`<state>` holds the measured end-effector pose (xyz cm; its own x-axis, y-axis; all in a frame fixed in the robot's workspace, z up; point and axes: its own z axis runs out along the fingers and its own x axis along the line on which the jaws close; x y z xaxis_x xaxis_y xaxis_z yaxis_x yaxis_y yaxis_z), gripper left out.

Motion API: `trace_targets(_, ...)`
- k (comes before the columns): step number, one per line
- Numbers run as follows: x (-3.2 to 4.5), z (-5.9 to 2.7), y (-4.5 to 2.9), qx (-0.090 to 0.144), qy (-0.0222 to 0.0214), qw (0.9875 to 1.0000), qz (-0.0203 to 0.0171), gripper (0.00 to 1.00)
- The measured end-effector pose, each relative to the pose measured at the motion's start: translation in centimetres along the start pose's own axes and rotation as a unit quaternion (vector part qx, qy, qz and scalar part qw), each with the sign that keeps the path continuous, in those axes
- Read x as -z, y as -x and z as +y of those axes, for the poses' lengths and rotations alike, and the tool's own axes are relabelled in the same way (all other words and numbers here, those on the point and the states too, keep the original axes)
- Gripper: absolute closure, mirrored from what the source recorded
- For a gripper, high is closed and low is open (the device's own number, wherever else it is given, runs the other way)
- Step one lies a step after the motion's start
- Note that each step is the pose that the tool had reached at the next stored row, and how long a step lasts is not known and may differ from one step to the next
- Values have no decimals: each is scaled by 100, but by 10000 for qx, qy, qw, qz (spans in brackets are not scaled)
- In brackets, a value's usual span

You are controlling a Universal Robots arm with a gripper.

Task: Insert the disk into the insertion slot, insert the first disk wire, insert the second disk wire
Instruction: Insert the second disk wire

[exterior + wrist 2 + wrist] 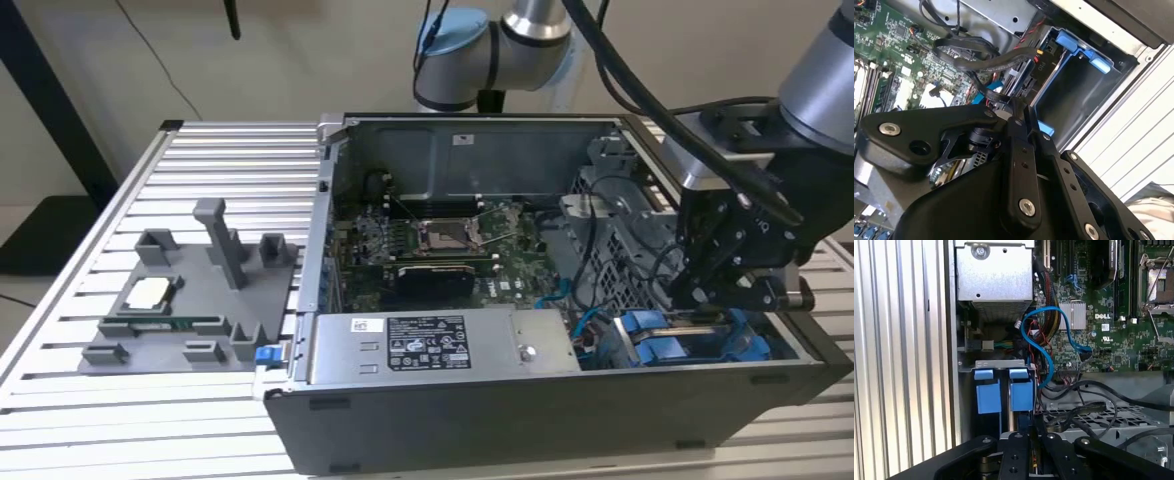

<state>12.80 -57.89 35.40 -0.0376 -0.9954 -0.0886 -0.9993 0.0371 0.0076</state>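
Note:
My gripper (703,298) reaches down into the open computer case at the exterior view's right, just above the drive bay. Two bright blue carrier frames (657,335) sit side by side in that bay, their tabs (988,392) showing in the first wrist view. The disk's silver body is hidden inside. In the second wrist view my gripper (1002,101) is shut on the end of a flat black disk wire (961,50) that loops over the motherboard. A second black wire with a connector (1040,56) lies against the back of a blue carrier (1074,47).
A grey power supply box (441,342) with a white label fills the case's front. The motherboard (441,240) lies behind it, and a blue cable (1046,335) curls beside the bay. A grey fixture (187,300) with small parts stands on the slatted table (214,160) at the exterior view's left.

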Motion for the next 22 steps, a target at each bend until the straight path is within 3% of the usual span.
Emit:
trace_targets(15, -47, -17, -4, 0, 0, 10000, -3, 84)
trace_targets(22, -96, -88, -2, 3, 1, 10000, -23, 84)
